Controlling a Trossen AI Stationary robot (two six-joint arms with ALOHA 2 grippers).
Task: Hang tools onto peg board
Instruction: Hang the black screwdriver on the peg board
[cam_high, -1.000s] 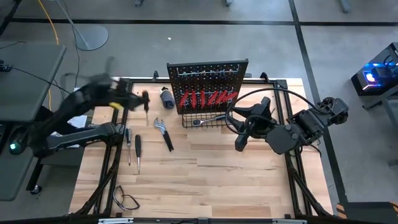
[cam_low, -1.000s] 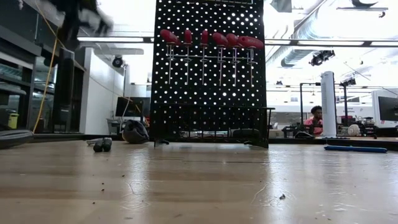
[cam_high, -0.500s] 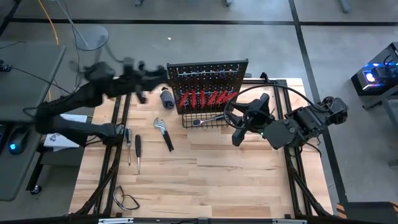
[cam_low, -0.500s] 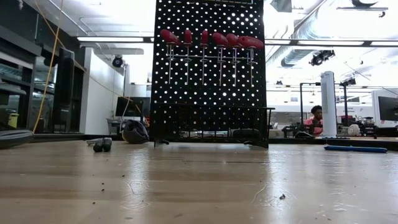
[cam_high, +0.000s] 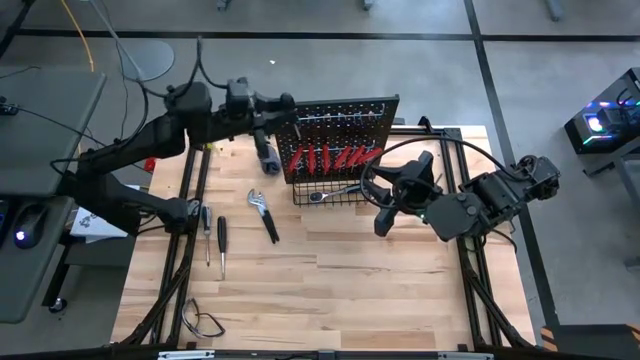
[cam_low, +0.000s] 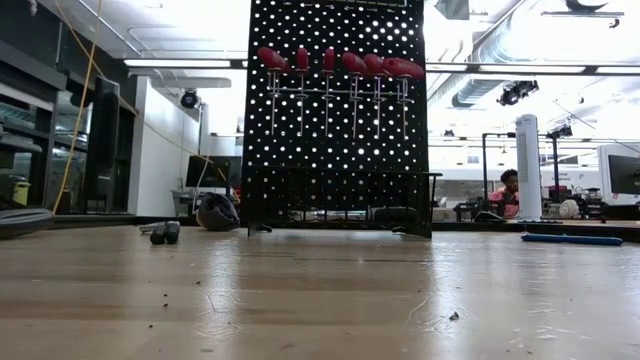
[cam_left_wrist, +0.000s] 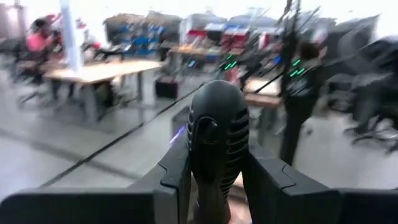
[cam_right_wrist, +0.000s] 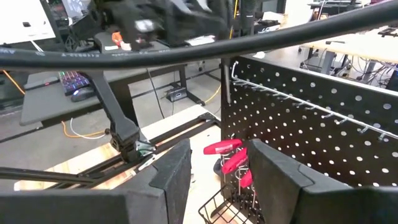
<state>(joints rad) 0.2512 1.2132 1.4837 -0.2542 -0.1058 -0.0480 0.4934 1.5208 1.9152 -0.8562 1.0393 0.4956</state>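
Right now a black-handled screwdriver (cam_left_wrist: 214, 149) sits clamped between my left end effector's (cam_high: 262, 112) fingers, raised just beside the peg board's (cam_high: 335, 125) top corner on the side away from my right arm. Red-handled screwdrivers (cam_high: 330, 157) already hang on that board; pliers (cam_high: 262, 212) and two more drivers (cam_high: 214, 236) lie on the counter (cam_high: 340, 285) before it. I judge this the carry-to-hook step: next I must line the shaft over a free hook. My right end effector (cam_high: 382, 226), part open and empty, waits near the board's basket (cam_high: 330, 195).
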